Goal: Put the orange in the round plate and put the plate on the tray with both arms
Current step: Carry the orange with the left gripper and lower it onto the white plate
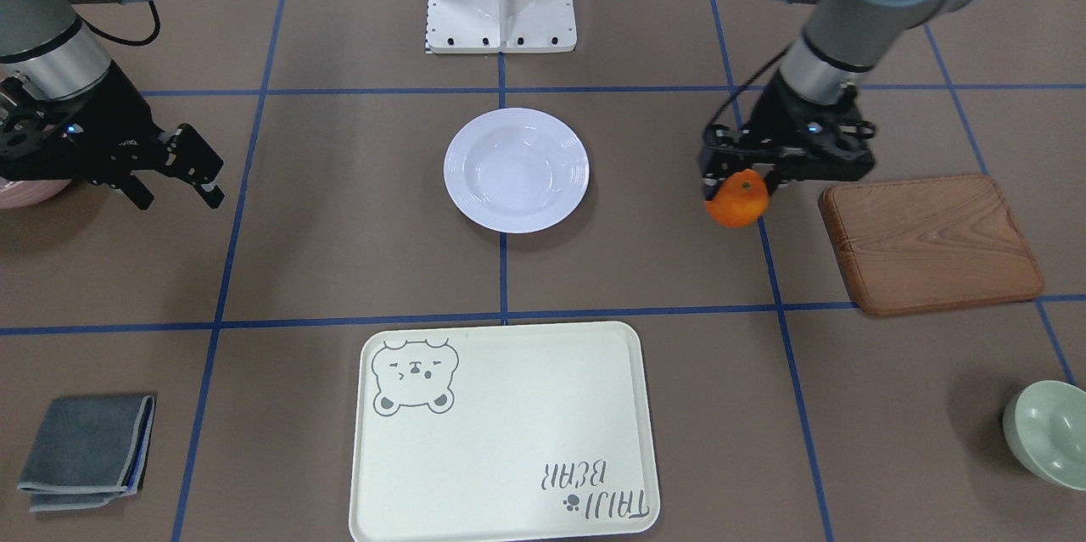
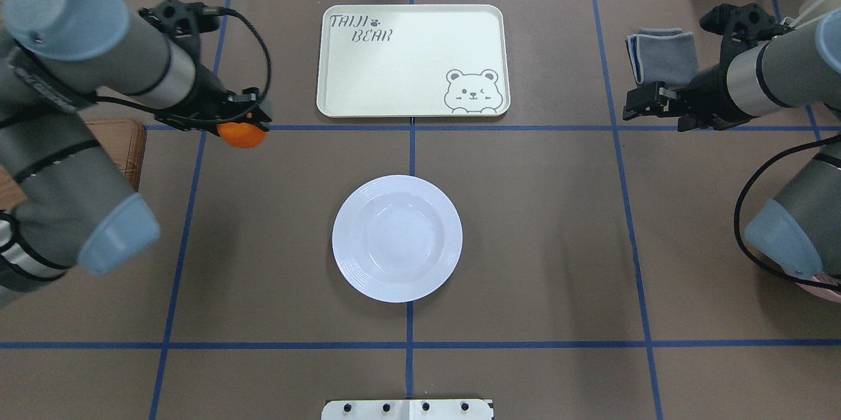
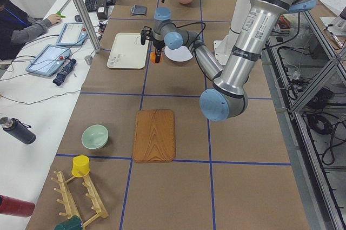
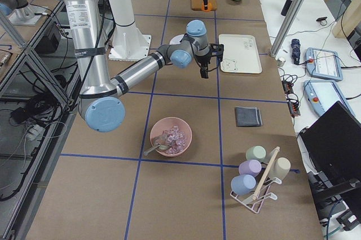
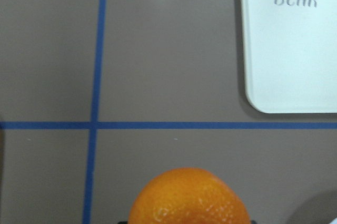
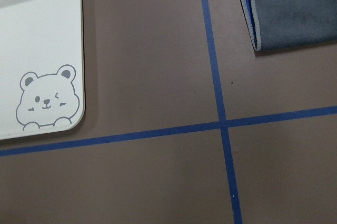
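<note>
My left gripper (image 1: 740, 186) is shut on the orange (image 1: 736, 203), a small bright mandarin held above the table between the wooden board and the round plate. In the overhead view the orange (image 2: 243, 135) hangs left of the tray's near corner. The left wrist view shows the orange (image 5: 189, 197) at the bottom edge. The glossy white round plate (image 1: 516, 170) lies empty at the table's centre (image 2: 397, 238). Beyond it lies the cream bear tray (image 2: 412, 60), also empty (image 1: 504, 432). On the other side, my right gripper (image 1: 176, 192) hovers open and holds nothing, right of the tray (image 2: 634, 106).
A brown wooden board (image 1: 929, 243) lies under and behind the left arm. A pale green bowl (image 1: 1052, 433) sits at that side's far corner. A folded grey cloth (image 1: 85, 450) lies beyond the right gripper, and a pink bowl (image 4: 171, 136) stands by the right arm.
</note>
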Controlling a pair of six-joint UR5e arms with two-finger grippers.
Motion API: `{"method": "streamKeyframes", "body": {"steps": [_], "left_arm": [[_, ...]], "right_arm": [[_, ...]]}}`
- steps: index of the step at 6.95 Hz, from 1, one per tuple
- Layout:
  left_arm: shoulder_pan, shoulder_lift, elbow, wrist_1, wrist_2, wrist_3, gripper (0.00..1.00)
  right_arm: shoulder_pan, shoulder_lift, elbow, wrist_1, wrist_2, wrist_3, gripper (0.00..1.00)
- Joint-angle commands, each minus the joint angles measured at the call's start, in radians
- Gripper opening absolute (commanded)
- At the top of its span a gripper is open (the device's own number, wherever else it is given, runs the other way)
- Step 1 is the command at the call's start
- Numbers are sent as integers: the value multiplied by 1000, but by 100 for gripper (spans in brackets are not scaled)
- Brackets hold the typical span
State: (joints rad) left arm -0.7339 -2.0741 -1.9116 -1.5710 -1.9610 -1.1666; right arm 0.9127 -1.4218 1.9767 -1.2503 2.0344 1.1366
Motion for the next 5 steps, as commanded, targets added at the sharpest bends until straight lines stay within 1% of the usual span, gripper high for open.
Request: {"method": "streamKeyframes", "body": {"steps": [1, 3, 4, 5], "left_arm": [[183, -136, 32, 117, 147, -163, 0], [318, -284, 231, 112, 270, -229, 0], [330, -309, 280, 103, 278, -229, 0], [350, -307, 311, 76, 283, -228, 0]], "right_arm": [[-1, 1, 1, 0, -2, 2, 100], [-1, 1, 1, 0, -2, 2, 100], [-1, 3, 1, 0, -2, 2, 100], [-1, 3, 1, 2, -2, 2, 100]]}}
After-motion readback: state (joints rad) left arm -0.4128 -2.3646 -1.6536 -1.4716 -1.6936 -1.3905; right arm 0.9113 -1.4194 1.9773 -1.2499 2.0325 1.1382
